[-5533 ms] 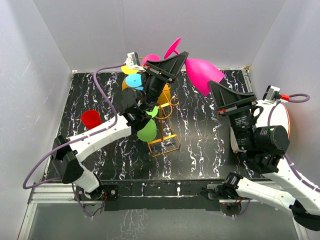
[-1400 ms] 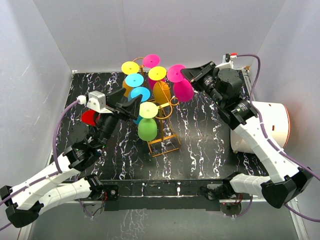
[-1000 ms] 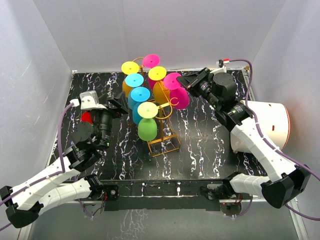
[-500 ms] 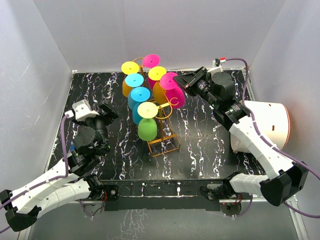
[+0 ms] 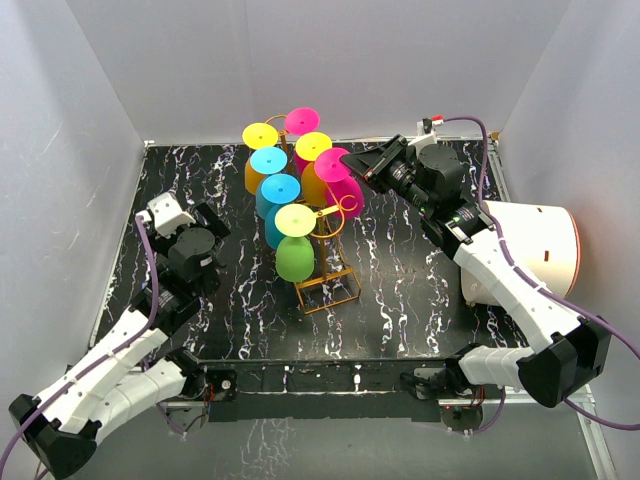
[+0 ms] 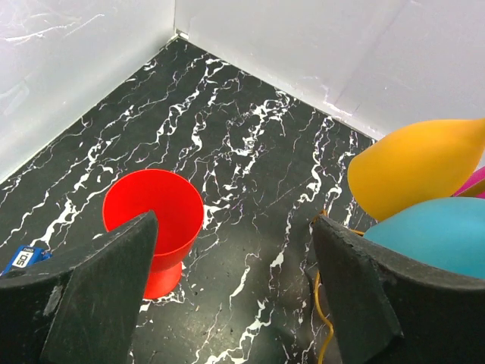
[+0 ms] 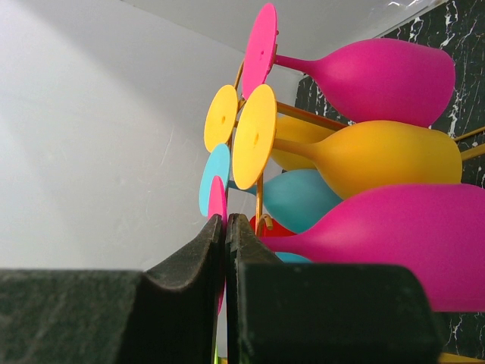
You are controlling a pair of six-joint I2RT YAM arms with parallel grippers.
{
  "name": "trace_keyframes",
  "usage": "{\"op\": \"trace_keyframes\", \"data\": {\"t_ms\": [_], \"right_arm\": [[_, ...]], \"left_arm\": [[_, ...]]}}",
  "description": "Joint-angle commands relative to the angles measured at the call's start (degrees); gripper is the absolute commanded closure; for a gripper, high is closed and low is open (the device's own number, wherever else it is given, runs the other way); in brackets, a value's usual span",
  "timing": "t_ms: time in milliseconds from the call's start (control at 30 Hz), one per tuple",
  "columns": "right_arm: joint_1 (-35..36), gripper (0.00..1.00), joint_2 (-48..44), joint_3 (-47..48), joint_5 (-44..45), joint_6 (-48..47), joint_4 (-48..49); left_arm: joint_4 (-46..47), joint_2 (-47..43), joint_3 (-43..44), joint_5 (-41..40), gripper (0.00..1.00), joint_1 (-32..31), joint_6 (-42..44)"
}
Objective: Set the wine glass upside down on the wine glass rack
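Observation:
The golden-orange wine glass rack [image 5: 335, 290] stands mid-table with several coloured glasses hanging upside down on it. My right gripper [image 5: 360, 166] is shut on the thin round foot [image 7: 217, 205] of a magenta wine glass [image 5: 346, 194], held bowl-down against the rack's right arm. The right wrist view shows its bowl [image 7: 394, 243] beside a yellow one [image 7: 379, 155]. I cannot tell if its stem rests in the wire. My left gripper [image 6: 235, 288] is open and holds nothing, above the table between a red glass [image 6: 154, 220] and the rack's wire [image 6: 322, 318].
A white drum with an orange rim [image 5: 535, 245] sits at the right edge behind my right arm. White walls close in the back and both sides. A small blue tag [image 6: 21, 258] lies by the red glass.
My left arm has pulled back left and toward the near edge, away from the magenta glass, jaws widening. My right gripper has carried the magenta glass left onto the rack's right side.

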Motion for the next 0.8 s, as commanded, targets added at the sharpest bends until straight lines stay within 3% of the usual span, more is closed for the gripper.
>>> {"op": "trace_keyframes", "data": {"t_ms": [0, 133, 533, 667, 767], "right_arm": [[-0.3, 1.00, -0.9, -0.1, -0.2, -0.2, 2.7], [-0.4, 0.92, -0.1, 0.7, -0.3, -1.0, 0.8], [-0.3, 0.86, 1.5, 2.0, -1.8, -2.0, -0.2], [-0.3, 0.65, 1.5, 2.7, -2.0, -2.9, -1.4], [-0.3, 0.55, 0.8, 3.0, -1.8, -3.4, -2.0]], "left_arm": [[-6.1, 1.3, 3.8, 5.0, 0.18, 2.4, -4.8], [-7.2, 1.8, 3.4, 5.7, 0.18, 3.6, -4.9], [-9.6, 1.9, 2.4, 10.5, 0.17, 9.5, -6.5], [-11.4, 1.7, 3.5, 11.8, 0.17, 11.5, -7.3], [-12.8, 2.0, 4.7, 14.2, 0.16, 13.5, -7.5]]}}
